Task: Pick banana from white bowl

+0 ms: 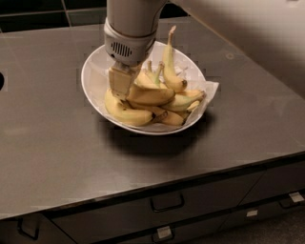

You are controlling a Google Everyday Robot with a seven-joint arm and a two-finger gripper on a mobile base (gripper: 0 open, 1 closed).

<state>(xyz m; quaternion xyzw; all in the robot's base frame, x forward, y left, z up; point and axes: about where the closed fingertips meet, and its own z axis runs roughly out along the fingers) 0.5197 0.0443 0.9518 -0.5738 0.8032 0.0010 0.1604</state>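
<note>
Dark tabletop (52, 143) carries the white bowl (95, 71), where the claw (121, 89) sits low against the banana (151, 94); its grip I cannot tell.

dark counter (52, 143), handled drawers (143, 212) below; slim banana (170, 64) upright

A kitchen: a dark brushed countertop (57, 143) runs across the frame, with handled drawers (167, 202) beneath it along the bottom edge and dark wall tiles (33, 9) at upper left. A white bowl (93, 76) heaped with bananas (167, 102) sits upper centre, the robot's gripper (121, 88) lowered into its left side.
</note>
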